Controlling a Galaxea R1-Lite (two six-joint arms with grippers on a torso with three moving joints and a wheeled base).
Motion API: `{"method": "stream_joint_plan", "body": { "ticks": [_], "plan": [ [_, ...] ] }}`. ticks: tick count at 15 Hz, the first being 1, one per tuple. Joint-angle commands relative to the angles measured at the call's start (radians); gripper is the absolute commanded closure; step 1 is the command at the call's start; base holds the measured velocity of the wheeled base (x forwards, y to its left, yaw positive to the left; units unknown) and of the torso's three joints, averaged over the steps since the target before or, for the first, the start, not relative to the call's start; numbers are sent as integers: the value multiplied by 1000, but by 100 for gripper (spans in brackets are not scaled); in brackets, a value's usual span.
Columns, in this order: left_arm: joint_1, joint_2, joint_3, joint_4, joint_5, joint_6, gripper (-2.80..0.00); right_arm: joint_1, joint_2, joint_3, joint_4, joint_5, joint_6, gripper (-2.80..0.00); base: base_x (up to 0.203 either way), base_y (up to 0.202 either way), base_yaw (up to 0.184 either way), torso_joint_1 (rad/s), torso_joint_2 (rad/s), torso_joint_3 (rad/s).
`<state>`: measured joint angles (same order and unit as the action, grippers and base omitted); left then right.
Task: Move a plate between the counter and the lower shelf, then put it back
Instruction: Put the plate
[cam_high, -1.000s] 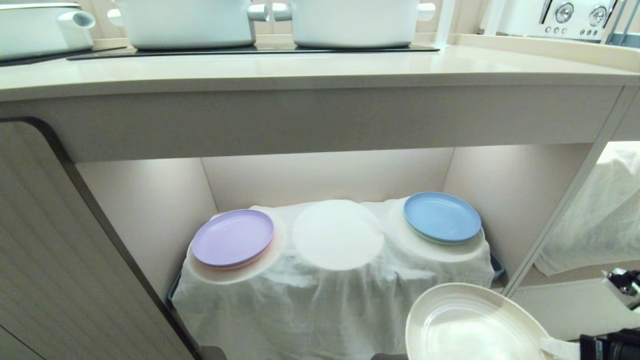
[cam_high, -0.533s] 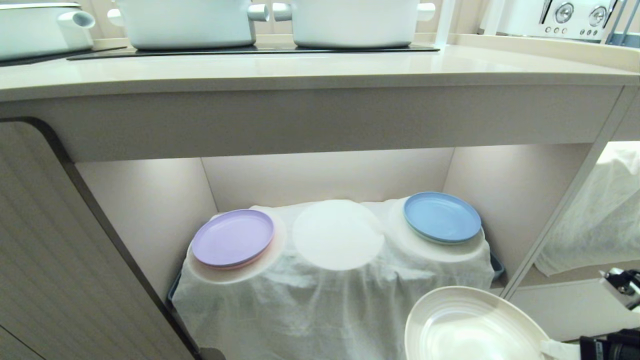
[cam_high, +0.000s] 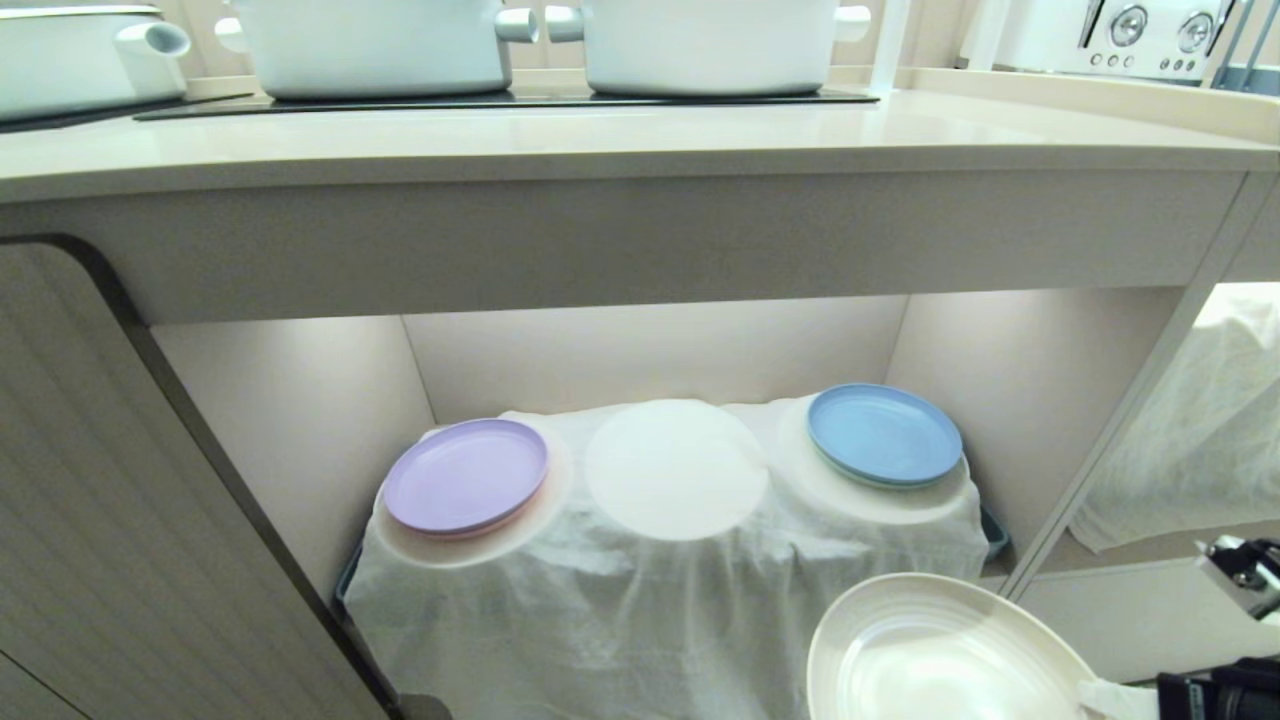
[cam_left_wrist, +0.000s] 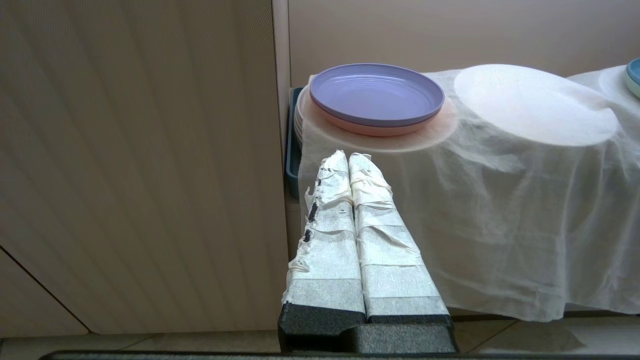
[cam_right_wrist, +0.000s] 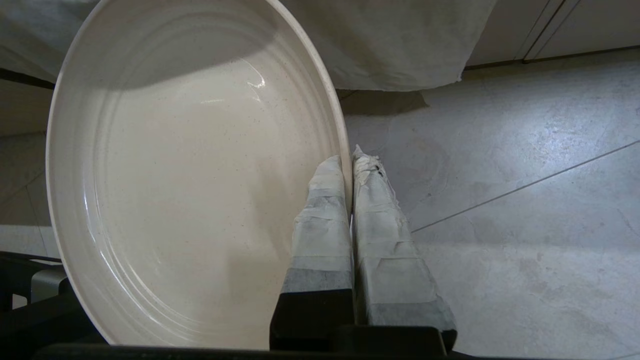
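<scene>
The right gripper (cam_right_wrist: 350, 160) is pinching the rim of the cream plate (cam_right_wrist: 200, 175), its taped fingers (cam_right_wrist: 325, 220) pressed tight with the rim between them, one inside the plate and one outside. The plate is hanging in the air low at the near right of the scene, in front of the draped white cloth (cam_high: 600, 610) and above the grey floor (cam_right_wrist: 500, 200), touching neither the shelf nor the worktop.

Farther in, the lower shelf (cam_high: 300, 420) is holding the cloth shaped into three round humps: the lilac plate (cam_high: 466, 475) is sitting on the left hump, the light blue plate (cam_high: 884, 434) on the right hump, and the middle hump (cam_high: 675, 468) is lying bare.

Above, the counter (cam_high: 640, 140) is carrying white pots (cam_high: 705, 40) on a black glass panel (cam_high: 500, 100) at its far side.

The left gripper (cam_left_wrist: 348, 159) is hanging with its taped fingers pressed together, holding nothing, near the left end of the cloth beside the ribbed cabinet door (cam_left_wrist: 140, 165).
</scene>
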<state>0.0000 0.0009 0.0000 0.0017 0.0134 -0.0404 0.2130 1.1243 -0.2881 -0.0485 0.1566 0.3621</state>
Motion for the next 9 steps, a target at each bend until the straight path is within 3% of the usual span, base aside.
{"method": "stream_joint_plan", "body": {
  "ticks": [1, 5, 9],
  "plan": [
    [1, 1, 0, 0, 0, -1, 0, 0, 2, 0, -1, 1, 1, 0, 0, 0, 0, 0, 0, 0],
    [0, 1, 0, 0, 0, -1, 0, 5, 2, -10, 1, 12, 1, 0, 0, 0, 0, 9, -46, -35],
    [0, 1, 0, 0, 0, -1, 0, 8, 3, -11, -1, 12, 1, 0, 0, 0, 0, 66, -261, -273]
  ]
}}
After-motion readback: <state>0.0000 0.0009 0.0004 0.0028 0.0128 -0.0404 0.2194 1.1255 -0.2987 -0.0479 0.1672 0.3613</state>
